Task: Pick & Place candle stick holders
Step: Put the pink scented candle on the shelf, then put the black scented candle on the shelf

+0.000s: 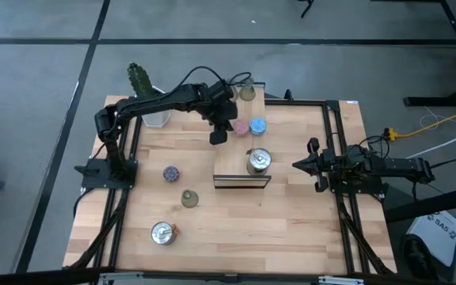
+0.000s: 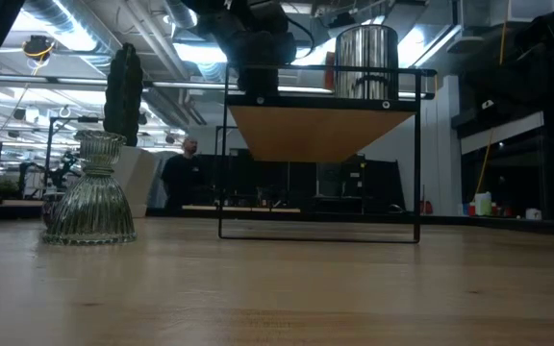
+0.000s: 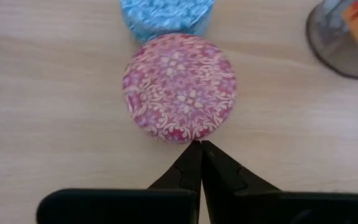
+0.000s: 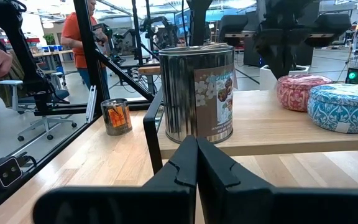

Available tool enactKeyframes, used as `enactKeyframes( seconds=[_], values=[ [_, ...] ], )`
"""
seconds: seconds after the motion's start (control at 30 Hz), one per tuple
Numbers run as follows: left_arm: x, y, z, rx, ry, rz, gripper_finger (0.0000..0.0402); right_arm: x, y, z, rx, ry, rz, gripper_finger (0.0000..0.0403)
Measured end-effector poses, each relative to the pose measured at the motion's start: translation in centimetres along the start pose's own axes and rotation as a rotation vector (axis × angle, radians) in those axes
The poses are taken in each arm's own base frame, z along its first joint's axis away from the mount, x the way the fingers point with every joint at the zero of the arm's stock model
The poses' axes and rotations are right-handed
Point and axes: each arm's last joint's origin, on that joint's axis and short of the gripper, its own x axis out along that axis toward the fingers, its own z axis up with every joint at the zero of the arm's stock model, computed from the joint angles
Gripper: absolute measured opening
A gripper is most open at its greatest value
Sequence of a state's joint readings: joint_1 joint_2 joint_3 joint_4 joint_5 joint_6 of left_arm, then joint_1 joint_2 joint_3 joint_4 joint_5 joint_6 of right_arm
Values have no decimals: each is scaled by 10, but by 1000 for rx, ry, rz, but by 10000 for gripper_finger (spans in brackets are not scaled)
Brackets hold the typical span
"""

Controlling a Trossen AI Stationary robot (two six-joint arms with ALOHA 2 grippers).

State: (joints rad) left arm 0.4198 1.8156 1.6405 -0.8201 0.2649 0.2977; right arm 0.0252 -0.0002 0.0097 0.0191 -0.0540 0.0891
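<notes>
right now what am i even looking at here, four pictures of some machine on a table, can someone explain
It is a robot with two dark arms at a wooden table, filmed by four cameras at once. One looks straight down, one sits at table height, and one rides on each arm's wrist.

The left gripper hangs shut and empty over the far middle of the table. Its wrist camera looks down on a pink tin with a blue tin right next to it.

The right gripper waits at the table's right edge, also shut and empty. Its camera faces a shiny silver can standing on a small raised wooden shelf.

Also on the table are a purple tin, a green holder, another silver can, and a cactus at the far left corner.
</notes>
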Motion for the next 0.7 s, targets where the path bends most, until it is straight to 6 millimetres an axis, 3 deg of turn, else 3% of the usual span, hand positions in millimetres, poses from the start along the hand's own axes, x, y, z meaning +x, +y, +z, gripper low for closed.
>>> enactKeyframes(
  seconds=[0.5,0.7],
  values=[
    [-1,-1,-1,-18,15,-9,3,0,0,0,0,0,0,5],
    [-21,-8,-4,-26,29,-9,2,0,0,0,0,0,0,5]
  ],
)
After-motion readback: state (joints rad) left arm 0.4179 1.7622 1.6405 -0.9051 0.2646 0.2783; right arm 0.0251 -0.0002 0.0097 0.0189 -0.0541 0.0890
